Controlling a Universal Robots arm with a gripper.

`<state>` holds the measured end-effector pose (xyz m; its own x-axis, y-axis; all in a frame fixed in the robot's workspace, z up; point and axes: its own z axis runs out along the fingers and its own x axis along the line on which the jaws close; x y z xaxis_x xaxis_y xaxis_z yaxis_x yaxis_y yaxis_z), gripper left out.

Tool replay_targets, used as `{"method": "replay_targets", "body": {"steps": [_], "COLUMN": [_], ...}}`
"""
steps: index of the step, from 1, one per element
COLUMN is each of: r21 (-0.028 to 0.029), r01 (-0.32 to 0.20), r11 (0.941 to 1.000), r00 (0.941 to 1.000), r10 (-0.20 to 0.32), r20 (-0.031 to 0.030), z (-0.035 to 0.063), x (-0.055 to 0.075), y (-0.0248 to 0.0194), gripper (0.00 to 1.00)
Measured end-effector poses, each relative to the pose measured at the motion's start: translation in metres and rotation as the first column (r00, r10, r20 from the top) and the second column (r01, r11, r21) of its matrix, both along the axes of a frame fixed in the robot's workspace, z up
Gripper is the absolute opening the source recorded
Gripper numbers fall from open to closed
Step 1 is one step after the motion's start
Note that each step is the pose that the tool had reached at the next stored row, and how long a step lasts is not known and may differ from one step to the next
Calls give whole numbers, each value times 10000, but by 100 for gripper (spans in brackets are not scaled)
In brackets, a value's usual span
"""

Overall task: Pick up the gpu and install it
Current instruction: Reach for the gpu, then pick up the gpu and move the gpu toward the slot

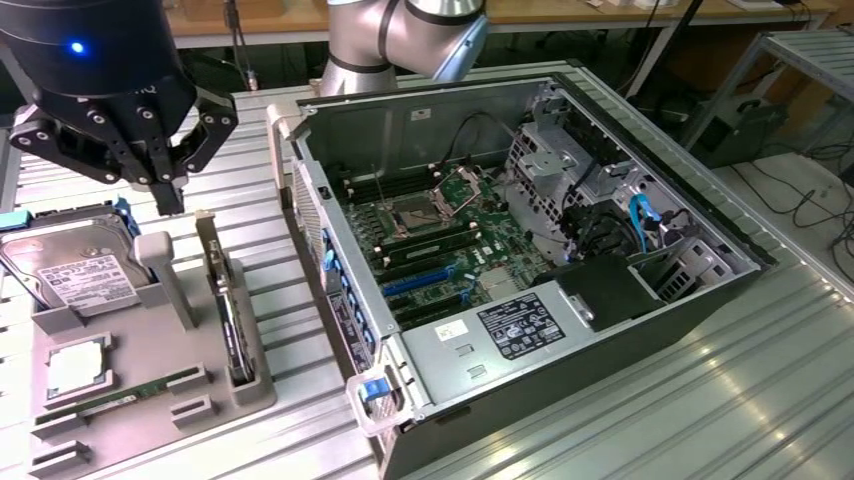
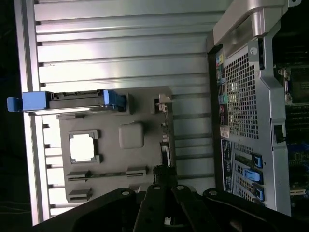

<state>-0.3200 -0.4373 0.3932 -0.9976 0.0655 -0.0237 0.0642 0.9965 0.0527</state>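
Observation:
The gpu (image 1: pixel 235 335) stands on its edge in a slot along the exterior view's right side of the grey holder tray (image 1: pixel 200 345), its pale metal bracket at the far end. My black gripper (image 1: pixel 168 200) hangs above the tray's far end, a little to the exterior view's left of the bracket, fingers shut together and holding nothing. In the wrist view the gpu (image 2: pixel 166 140) shows as a thin dark edge on the tray (image 2: pixel 145 159), running straight out from my gripper (image 2: pixel 163 180). The open computer case (image 1: pixel 534 250) lies on its side beside the tray, motherboard slots exposed.
A silver hard drive (image 1: pixel 80 270) with blue rails, a processor chip (image 1: pixel 74 365) and a green memory stick (image 1: pixel 127 395) also sit in the tray. The case's rear wall (image 2: pixel 246 111) stands close beside the tray. Everything rests on a ribbed aluminium table (image 1: pixel 747 380).

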Motion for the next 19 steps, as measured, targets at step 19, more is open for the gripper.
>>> {"method": "replay_targets", "body": {"steps": [19], "r21": [3], "r01": [-1], "r11": [10000], "r00": [10000], "r10": [1], "r20": [8], "z": [-1], "x": [-10], "y": [-18], "gripper": [17]}}
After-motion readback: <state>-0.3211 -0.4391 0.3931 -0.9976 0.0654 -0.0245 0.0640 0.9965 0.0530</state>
